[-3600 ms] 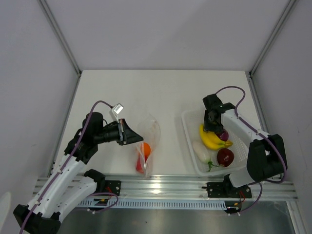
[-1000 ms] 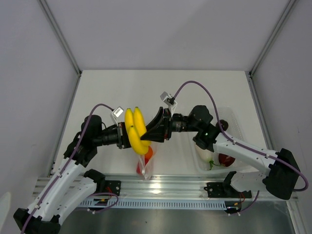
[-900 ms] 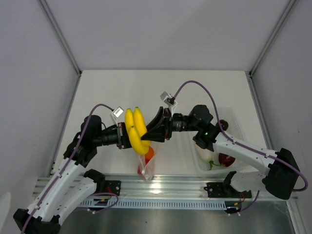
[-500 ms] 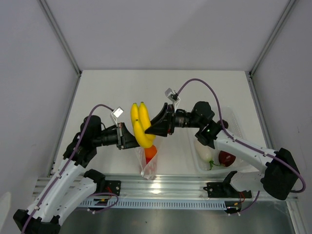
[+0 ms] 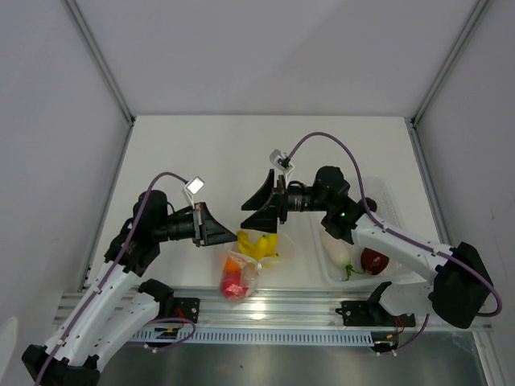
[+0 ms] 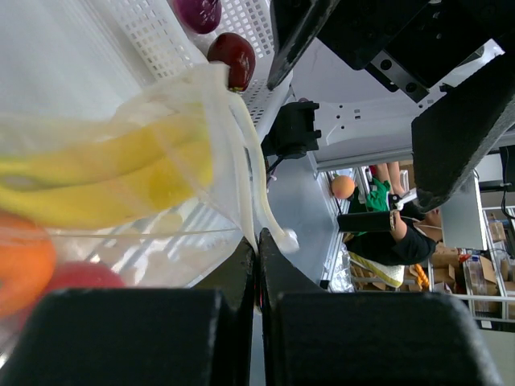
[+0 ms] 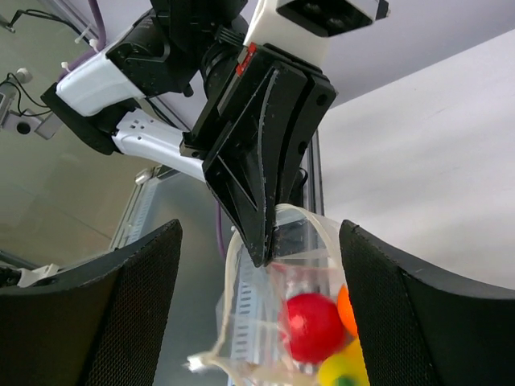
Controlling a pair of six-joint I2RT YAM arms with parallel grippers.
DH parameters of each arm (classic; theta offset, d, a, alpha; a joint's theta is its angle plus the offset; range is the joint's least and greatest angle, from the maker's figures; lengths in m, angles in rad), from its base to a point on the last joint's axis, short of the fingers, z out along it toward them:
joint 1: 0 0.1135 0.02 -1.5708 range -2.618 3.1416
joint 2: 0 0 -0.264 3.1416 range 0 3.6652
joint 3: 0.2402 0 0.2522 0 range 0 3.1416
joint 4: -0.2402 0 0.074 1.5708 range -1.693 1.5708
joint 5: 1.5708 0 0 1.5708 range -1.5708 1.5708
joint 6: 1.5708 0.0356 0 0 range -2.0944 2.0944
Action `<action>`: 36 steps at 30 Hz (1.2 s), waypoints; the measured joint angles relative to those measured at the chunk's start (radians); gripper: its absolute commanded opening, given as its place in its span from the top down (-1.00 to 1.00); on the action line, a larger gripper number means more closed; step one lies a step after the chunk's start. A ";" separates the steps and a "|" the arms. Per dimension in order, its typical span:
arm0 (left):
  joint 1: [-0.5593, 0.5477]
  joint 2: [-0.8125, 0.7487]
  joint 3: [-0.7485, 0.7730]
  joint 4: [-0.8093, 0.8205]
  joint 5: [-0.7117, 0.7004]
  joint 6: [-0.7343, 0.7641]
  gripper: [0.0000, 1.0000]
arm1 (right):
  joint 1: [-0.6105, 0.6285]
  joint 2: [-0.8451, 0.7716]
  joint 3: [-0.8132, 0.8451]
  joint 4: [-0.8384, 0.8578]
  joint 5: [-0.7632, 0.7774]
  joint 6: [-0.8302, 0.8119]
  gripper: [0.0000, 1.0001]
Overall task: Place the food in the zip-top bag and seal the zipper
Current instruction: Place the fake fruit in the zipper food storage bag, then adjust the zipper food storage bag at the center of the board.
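Note:
The zip-top bag [image 5: 248,261] hangs from my left gripper [image 5: 234,236], which is shut on its mouth edge. Inside lie the yellow banana bunch [image 5: 259,244], an orange ball [image 5: 232,266] and a red round piece [image 5: 234,286]. My right gripper [image 5: 256,212] hovers open just above the bag's mouth, empty. In the left wrist view the zipper [image 6: 241,153] curves up from my fingertips, with the banana [image 6: 105,177] behind the plastic. The right wrist view looks down into the bag [image 7: 265,338] at the red piece [image 7: 312,326]. A white oblong piece [image 5: 335,250], a red fruit [image 5: 372,260] and a purple piece [image 6: 199,10] stay in the tray.
The white perforated tray [image 5: 386,211] sits at the right near the table's front edge, partly under my right arm. The aluminium rail [image 5: 306,301] runs along the front just below the hanging bag. Grey walls close in the sides and back.
The right gripper has opened and let go of the banana bunch, which has dropped into the bag. The bag has sagged and its lower end has swung a little leftward under the weight. The left gripper's hold is unchanged.

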 measured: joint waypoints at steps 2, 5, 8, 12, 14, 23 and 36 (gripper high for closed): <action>0.000 0.000 0.000 0.000 0.000 0.000 0.99 | 0.000 0.000 0.006 -0.028 -0.008 -0.005 -0.61; 0.000 0.000 0.000 0.000 0.000 0.000 0.99 | 0.002 -0.007 0.031 -0.097 -0.003 -0.026 -0.57; 0.000 0.000 0.000 -0.001 -0.001 0.001 0.99 | 0.022 -0.047 0.088 -0.267 0.113 -0.061 -0.57; 0.000 0.003 0.000 -0.002 0.000 0.002 0.99 | 0.080 -0.119 0.237 -0.587 0.406 -0.076 -0.56; 0.000 0.008 0.000 -0.002 0.000 0.002 0.99 | 0.089 -0.160 0.291 -0.717 0.502 -0.065 -0.54; 0.000 0.021 0.000 -0.001 0.000 0.002 0.99 | 0.057 -0.190 0.141 -1.032 0.701 0.059 -0.35; 0.000 0.013 0.000 -0.001 0.000 0.002 0.99 | 0.052 -0.104 0.047 -0.988 0.669 0.048 -0.09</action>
